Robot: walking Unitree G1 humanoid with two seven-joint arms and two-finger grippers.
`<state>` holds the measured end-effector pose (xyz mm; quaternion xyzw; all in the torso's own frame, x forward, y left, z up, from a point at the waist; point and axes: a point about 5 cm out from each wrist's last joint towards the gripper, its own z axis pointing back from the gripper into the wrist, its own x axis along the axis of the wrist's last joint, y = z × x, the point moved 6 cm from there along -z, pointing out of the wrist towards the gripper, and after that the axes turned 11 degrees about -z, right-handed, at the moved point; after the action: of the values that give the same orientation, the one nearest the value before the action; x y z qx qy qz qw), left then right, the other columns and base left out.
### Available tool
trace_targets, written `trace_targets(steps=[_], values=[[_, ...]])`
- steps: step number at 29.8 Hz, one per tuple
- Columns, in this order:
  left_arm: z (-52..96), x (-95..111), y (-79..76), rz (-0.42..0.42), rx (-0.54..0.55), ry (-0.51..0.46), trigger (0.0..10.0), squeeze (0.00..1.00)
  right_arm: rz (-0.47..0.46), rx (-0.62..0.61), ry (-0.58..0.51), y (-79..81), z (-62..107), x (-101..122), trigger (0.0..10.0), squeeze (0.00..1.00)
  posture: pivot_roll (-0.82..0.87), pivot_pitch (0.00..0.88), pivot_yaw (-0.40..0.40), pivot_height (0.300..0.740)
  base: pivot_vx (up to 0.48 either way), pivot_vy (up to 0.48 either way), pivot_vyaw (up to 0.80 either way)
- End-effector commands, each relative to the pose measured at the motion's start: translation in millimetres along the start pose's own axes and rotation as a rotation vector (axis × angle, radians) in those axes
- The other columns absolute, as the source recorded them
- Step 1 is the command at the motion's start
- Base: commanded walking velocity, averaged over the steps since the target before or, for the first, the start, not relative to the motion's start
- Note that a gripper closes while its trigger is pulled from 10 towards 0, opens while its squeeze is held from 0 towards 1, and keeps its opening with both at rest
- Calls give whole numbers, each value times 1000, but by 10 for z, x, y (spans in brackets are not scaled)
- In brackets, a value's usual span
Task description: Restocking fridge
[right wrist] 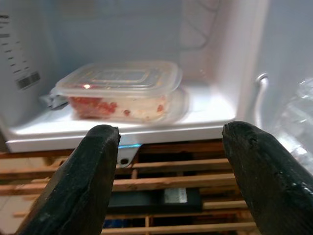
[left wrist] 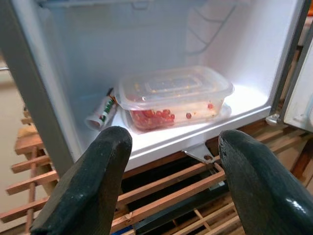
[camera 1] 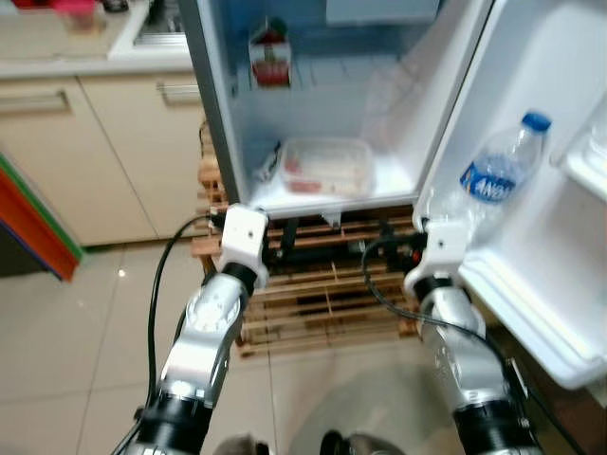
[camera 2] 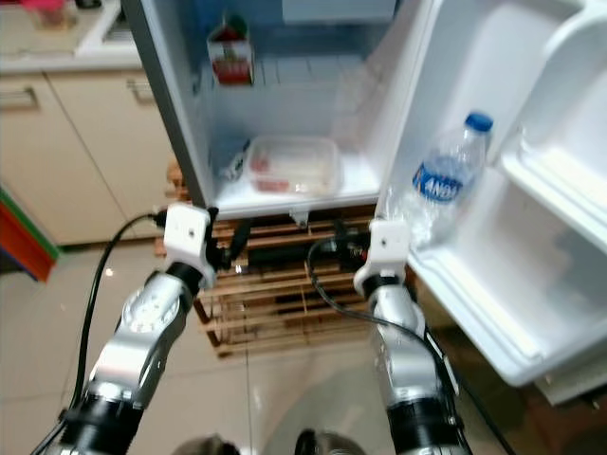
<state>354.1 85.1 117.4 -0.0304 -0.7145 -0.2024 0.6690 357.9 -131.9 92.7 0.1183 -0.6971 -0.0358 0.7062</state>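
Note:
The small fridge (camera 1: 213, 123) stands open on a wooden pallet. A clear lidded plastic container (camera 1: 325, 167) with red food lies on its bottom shelf, with a small tube (left wrist: 101, 113) beside it. A red and green carton (camera 1: 270, 54) stands on the upper shelf. A water bottle (camera 1: 496, 174) with a blue cap leans in the door rack. My left gripper (left wrist: 171, 176) and right gripper (right wrist: 171, 176) are both open and empty, held side by side just in front of the fridge's lower edge, facing the container.
The fridge door (camera 1: 560, 237) swings open to the right with white racks. The wooden pallet (camera 1: 313, 294) lies under the fridge. Beige kitchen cabinets (camera 1: 85, 142) and a counter stand to the left, and a red panel (camera 1: 33, 227) leans there. Tiled floor (camera 1: 76, 351) lies below.

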Motion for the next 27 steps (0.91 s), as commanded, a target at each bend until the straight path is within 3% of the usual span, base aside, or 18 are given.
trace_targets(steps=[1, 9, 19, 22, 27], values=[[8, -5, 21, -11, 15, -3, 10000, 0, 5, 21, -4, 55, -11, 40, 10000, 0, -35, 51, 15, 740, 405, 255, 0], [7, -4, 36, 18, 35, -5, 10000, 0, -34, 41, 36, 78, -43, -10, 10000, 0, -34, 55, 12, 740, 406, 256, 0], [-8, 6, 12, -6, 21, -5, 10000, 0, -32, 59, 54, 116, -93, -26, 10000, 0, -33, 58, 9, 740, 469, 0, 0], [-30, 15, -1, -22, 15, 1, 10000, 0, -48, 50, 55, 117, -136, -34, 10000, 0, -32, 61, 12, 740, 0, 0, 0], [-27, 75, 9, -23, 11, -21, 10000, 0, -67, -26, 84, -24, -208, -121, 10000, 0, -19, 68, 10, 740, 0, 0, 0]])
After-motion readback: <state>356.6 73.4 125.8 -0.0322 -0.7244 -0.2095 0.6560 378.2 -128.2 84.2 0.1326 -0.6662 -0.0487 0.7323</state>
